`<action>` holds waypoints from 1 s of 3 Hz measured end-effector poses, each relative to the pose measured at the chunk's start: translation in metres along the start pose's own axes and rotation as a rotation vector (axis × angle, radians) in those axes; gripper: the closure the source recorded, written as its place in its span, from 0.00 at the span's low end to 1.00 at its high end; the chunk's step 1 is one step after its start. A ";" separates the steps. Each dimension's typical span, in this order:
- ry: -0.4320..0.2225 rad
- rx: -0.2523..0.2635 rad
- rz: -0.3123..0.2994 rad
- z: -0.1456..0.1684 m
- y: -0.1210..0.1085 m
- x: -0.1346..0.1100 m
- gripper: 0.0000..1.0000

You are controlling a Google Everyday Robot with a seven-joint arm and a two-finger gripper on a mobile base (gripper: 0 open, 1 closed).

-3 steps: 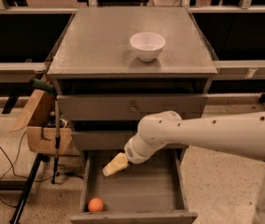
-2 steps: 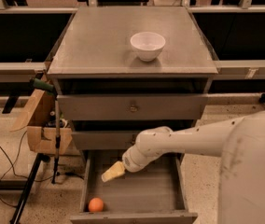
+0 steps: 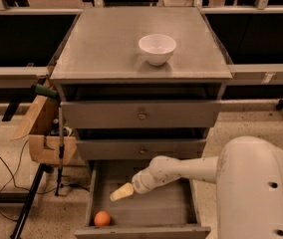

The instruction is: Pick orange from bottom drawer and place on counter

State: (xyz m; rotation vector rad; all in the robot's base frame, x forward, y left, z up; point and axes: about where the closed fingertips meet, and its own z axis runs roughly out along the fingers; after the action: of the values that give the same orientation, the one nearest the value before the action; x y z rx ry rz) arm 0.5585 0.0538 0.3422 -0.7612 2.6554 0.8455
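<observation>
The orange (image 3: 101, 218) lies in the front left corner of the open bottom drawer (image 3: 176, 208). My gripper (image 3: 121, 192) hangs over the drawer's left middle, a little above and to the right of the orange, not touching it. My white arm reaches in from the lower right. The counter (image 3: 106, 44) is the grey top of the cabinet, with a white bowl (image 3: 157, 49) standing on it right of centre.
The two upper drawers (image 3: 141, 116) with small knobs are shut. A cardboard box (image 3: 44, 133) and a stand with cables sit on the floor left of the cabinet. Dark shelving runs behind.
My gripper has moved down and to the left inside the bottom drawer, closer to the orange. The arm has swung nearer the camera. The orange has not moved.
</observation>
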 end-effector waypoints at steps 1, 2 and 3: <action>0.029 -0.031 0.034 0.037 -0.008 0.029 0.00; 0.030 -0.029 0.035 0.039 -0.007 0.029 0.00; 0.055 -0.049 0.044 0.076 -0.013 0.033 0.00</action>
State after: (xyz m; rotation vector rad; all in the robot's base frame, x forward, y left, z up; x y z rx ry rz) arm 0.5439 0.0770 0.2631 -0.7504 2.7177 0.9173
